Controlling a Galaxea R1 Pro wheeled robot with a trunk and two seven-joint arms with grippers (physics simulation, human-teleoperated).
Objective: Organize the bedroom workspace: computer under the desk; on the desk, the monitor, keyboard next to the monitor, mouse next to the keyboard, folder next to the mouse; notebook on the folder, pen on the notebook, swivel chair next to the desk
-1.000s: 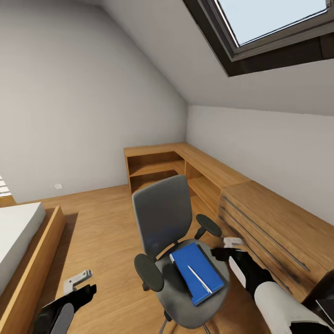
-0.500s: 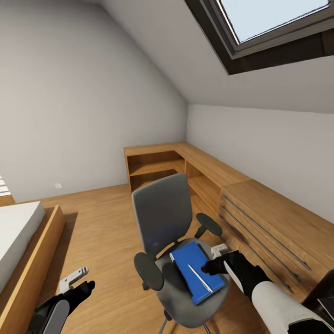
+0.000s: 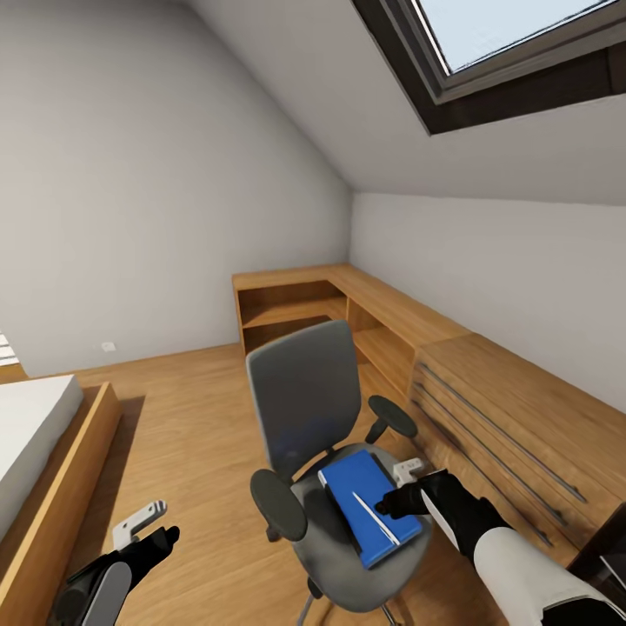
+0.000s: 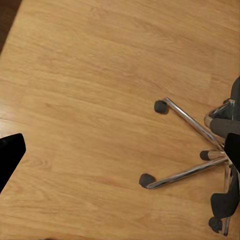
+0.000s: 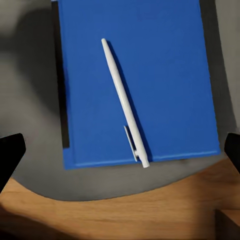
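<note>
Since a second ago your right gripper has swung in from beside the grey swivel chair to hang over the near right edge of its seat, above the blue hardcover notebook; in the last half second it has barely moved. Your left gripper has stayed low at the left, over the bare wooden floor, with only a slight drift.

The blue notebook lies flat on the chair seat, its long axis running from the backrest towards the seat's front edge. A thin dark edge shows along one long side of it; you cannot tell from here whether that is the folder. The white pen lies on the cover, roughly along the notebook's length but slanted a little, its clip end near the short edge at the front of the seat.

Your right fingers stand spread wide apart, holding nothing. Your left fingers are open wide too. The chair's chrome legs and castors show in the left wrist view.
</note>
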